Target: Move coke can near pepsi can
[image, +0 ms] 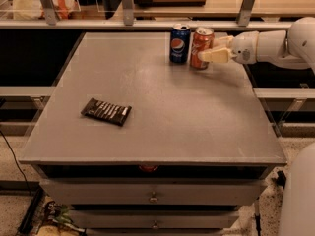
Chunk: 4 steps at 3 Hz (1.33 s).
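The coke can (pixel 201 47) stands upright near the far edge of the grey table (pixel 152 117), right beside the pepsi can (pixel 179 44), which is just to its left. My gripper (pixel 206 49) reaches in from the right at the end of a white arm. Its cream fingers (pixel 214 56) are closed around the right side of the coke can, near table height.
A dark snack bar in a wrapper (pixel 106 111) lies on the left half of the table. A shelf rail with posts (pixel 127 4) runs behind the far edge. Drawers (pixel 153 196) sit below the table front. A white robot part (pixel 298 195) fills the lower right corner.
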Available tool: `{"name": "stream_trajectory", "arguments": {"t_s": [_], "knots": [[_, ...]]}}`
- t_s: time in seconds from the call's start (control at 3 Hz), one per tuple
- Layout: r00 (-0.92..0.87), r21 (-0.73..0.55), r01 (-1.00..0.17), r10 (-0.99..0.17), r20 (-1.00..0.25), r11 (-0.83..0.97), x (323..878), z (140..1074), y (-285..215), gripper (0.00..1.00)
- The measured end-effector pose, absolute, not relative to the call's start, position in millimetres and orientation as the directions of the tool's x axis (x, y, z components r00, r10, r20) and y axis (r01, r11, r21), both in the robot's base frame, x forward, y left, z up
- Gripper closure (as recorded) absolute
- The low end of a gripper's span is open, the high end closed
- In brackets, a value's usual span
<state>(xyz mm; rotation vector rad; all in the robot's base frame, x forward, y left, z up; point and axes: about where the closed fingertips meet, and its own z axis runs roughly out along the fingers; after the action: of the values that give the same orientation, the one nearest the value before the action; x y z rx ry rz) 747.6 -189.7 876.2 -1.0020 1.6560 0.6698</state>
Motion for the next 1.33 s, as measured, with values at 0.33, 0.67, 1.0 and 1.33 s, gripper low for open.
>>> {"name": "stream_trajectory", "arguments": {"t_s": [0.33, 0.67, 1.0, 1.33], "knots": [[-0.113, -0.037, -0.872, -0.274, -0.955, 0.488, 751.7, 872.1, -186.4, 0.84], [-0.116, -0.028, -0.875, -0.266, -0.957, 0.483, 754.6, 869.7, -184.6, 0.61], [-0.117, -0.024, -0.878, -0.263, -0.958, 0.478, 756.2, 869.2, -183.4, 0.37], [-0.119, -0.020, -0.881, -0.262, -0.958, 0.473, 756.9, 869.1, -182.5, 0.13]]}}
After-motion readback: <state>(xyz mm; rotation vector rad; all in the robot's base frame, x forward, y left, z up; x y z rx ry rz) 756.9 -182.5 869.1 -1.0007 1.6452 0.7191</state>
